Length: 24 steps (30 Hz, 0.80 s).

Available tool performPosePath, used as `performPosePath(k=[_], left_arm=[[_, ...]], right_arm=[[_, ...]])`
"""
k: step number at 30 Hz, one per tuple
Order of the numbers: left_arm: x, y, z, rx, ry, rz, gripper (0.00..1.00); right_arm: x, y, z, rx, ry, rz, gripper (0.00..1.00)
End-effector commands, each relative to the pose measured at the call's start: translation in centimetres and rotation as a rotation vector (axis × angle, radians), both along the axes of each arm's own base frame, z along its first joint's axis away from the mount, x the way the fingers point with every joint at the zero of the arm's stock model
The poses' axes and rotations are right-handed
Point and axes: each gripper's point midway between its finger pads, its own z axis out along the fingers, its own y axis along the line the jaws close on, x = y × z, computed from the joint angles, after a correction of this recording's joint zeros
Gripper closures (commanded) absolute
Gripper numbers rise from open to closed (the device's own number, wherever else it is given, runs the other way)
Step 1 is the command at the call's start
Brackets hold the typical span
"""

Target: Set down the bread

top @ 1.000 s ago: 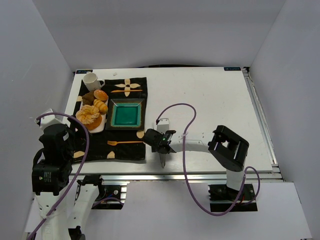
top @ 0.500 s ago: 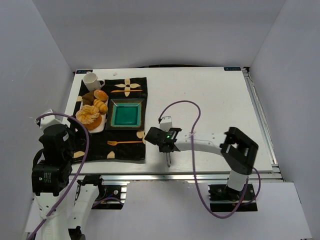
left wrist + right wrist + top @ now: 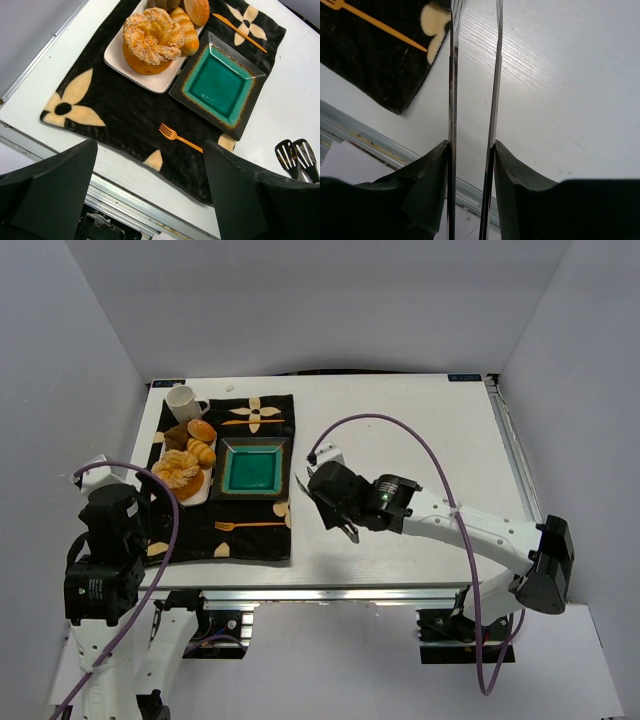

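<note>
Top external view: the bread (image 3: pixel 178 472) lies well left of the right fingers (image 3: pixel 427 185) clamped on tongs (image 3: pixel 286 156), left fingers (image 3: pixel 50 185) spread apart.

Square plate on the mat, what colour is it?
The square plate is teal with a dark rim; the left wrist view shows it best.

Tongs (image 3: pixel 452 100) tips off-frame beyond right claw (image 3: pixel 471 149)

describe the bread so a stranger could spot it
On the black flowered cloth mat sits a white rectangular plate. The bread is the largest item on it: a round tan bun with a pale ridged swirl top, dwarfing the golden croissant beside it.
</note>
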Motion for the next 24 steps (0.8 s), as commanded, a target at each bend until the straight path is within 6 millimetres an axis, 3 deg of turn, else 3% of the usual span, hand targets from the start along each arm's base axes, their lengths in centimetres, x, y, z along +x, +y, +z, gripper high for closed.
performPosePath(k=[1, 7, 10, 14, 16, 17, 19, 20, 21, 24], left_arm=[[0.2, 0.1, 1.4, 0.009, -0.027, 0.002, 0.02], [-0.2, 0.7, 1.9, 0.027, -0.03, 0.03, 0.02], [-0.1, 1.0, 2.2, 0.034, -0.043, 0.049, 0.02], [0.0, 1.5, 3.2, 0.042, -0.074, 0.076, 0.02], [-0.1, 1.7, 4.1, 0.044, -0.104, 0.09, 0.02], [-0.1, 1.8, 4.5, 0.046, -0.114, 0.098, 0.02], [-0.5, 2.3, 5.7, 0.056, -0.148, 0.122, 0.02], [-0.6, 2.4, 6.0, 0.06, -0.155, 0.128, 0.02], [-0.7, 2.6, 6.3, 0.067, -0.163, 0.137, 0.02], [-0.9, 2.8, 7.0, 0.075, -0.177, 0.145, 0.02]], right_arm=[[0.5, 2.4, 4.0, 0.046, -0.082, 0.17, 0.55], [2.2, 8.1, 6.7, 0.088, -0.168, 0.355, 0.57], [3.1, 12.4, 8.2, 0.15, -0.193, 0.441, 0.57], [4.0, 16.4, 9.1, 0.197, -0.196, 0.522, 0.57], [4.4, 17.8, 9.3, 0.217, -0.195, 0.541, 0.57], [4.8, 18.8, 8.1, 0.216, -0.175, 0.553, 0.57], [5.6, 20.1, 9.2, 0.258, -0.198, 0.56, 0.56], [6.3, 20.8, 8.0, 0.251, -0.183, 0.561, 0.55], [6.8, 21.4, 8.6, 0.269, -0.197, 0.559, 0.54], [8.2, 22.4, 7.4, 0.296, -0.18, 0.574, 0.53]])
